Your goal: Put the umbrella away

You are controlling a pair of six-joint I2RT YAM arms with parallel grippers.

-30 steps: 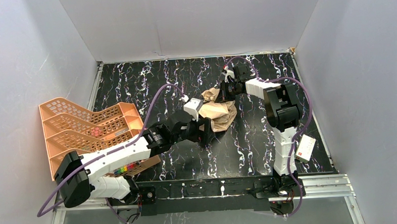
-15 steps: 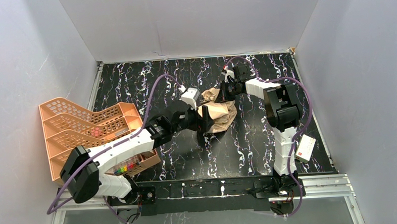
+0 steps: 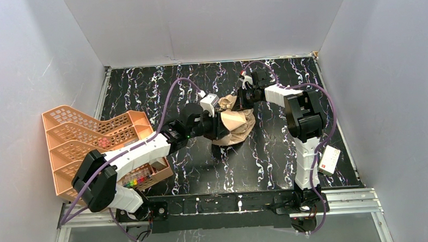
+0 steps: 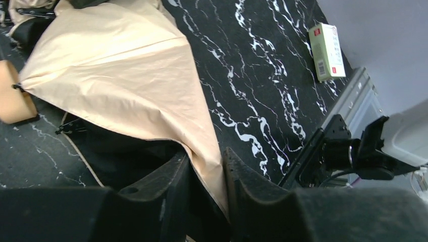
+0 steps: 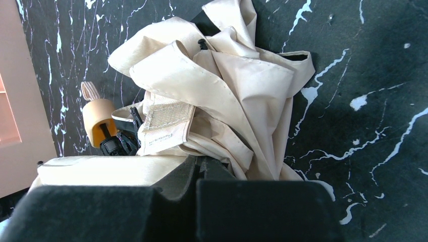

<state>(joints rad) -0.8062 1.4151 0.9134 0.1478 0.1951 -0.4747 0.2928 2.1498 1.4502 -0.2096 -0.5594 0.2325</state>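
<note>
With the left gripper [image 4: 208,176], pinches the near hem of the canopy [image 4: 116,75], jaws drawn almost together on the tan cloth. Looks like a hold taken to gather loose fabric in, folding being needed ahead of any stowing.

With the right gripper [image 5: 200,169], presses fully closed against the far side of the bundle. Cannot tell whether a fold is caught in the tips or merely pinned. Probably serves to anchor the umbrella [image 3: 235,123] against a pull from the near side, to stop it sliding over the tabletop [image 3: 145,86].

Lies crumpled mid-tabletop between the two grippers, tan side out. Has the handle [image 5: 97,118] and strap [image 5: 165,126] on the side toward the rack [image 3: 87,137], yet well apart from it. Not yet rolled or strapped, so early in the task by the look of it.

Reaches long from the left base, forearm diagonal toward the centre, gripper nearer level than down, holding the cloth raised above the tabletop. Stands more upright on the right: rises from the base, stretches far along the tabletop, then bends inward at the wrist toward the bundle.
</note>
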